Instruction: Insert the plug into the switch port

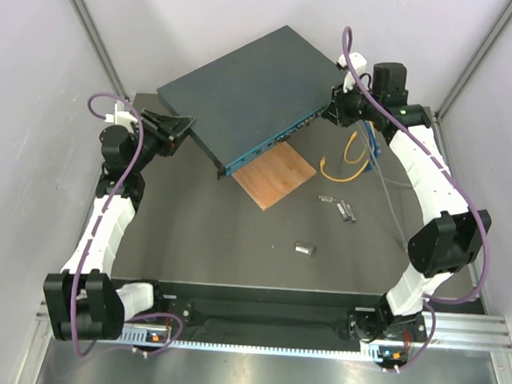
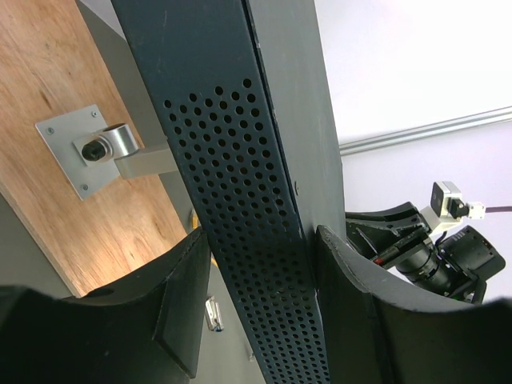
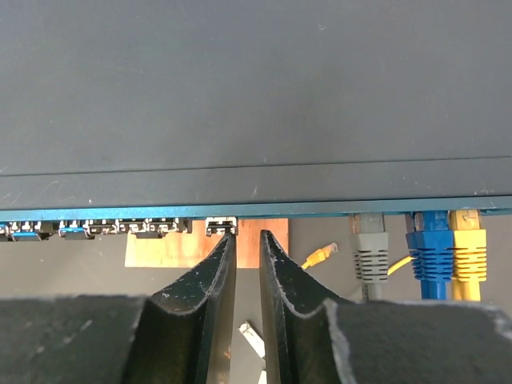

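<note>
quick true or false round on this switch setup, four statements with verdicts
1. A grey cable, a blue cable and a yellow cable are plugged side by side into the switch. True.
2. The left claw hangs clear of the switch. False: its fingers flank the switch's edge.
3. The wooden square lies on top of the switch. False: it sits below the switch's front edge.
4. The right claw points at the switch's front face, with a narrow gap between its fingers. True.
</note>
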### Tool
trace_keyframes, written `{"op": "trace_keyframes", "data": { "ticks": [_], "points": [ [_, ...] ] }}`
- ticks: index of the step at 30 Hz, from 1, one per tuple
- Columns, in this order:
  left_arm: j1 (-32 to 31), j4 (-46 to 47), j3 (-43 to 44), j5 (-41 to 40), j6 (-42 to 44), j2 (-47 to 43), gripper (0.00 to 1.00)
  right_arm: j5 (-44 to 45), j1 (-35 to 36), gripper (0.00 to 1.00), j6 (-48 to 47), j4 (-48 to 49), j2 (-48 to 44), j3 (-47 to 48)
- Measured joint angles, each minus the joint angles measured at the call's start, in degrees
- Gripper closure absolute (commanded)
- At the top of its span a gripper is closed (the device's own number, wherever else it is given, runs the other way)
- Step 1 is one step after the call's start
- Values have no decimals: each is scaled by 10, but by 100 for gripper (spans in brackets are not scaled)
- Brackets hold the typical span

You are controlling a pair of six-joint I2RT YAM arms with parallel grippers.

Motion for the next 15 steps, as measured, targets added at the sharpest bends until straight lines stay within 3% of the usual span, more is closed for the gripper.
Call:
{"op": "trace_keyframes", "data": {
  "ticks": [15],
  "points": [
    [0,0,0,0,1,0,100,3,4,89,61,14,3,0]
  ]
}}
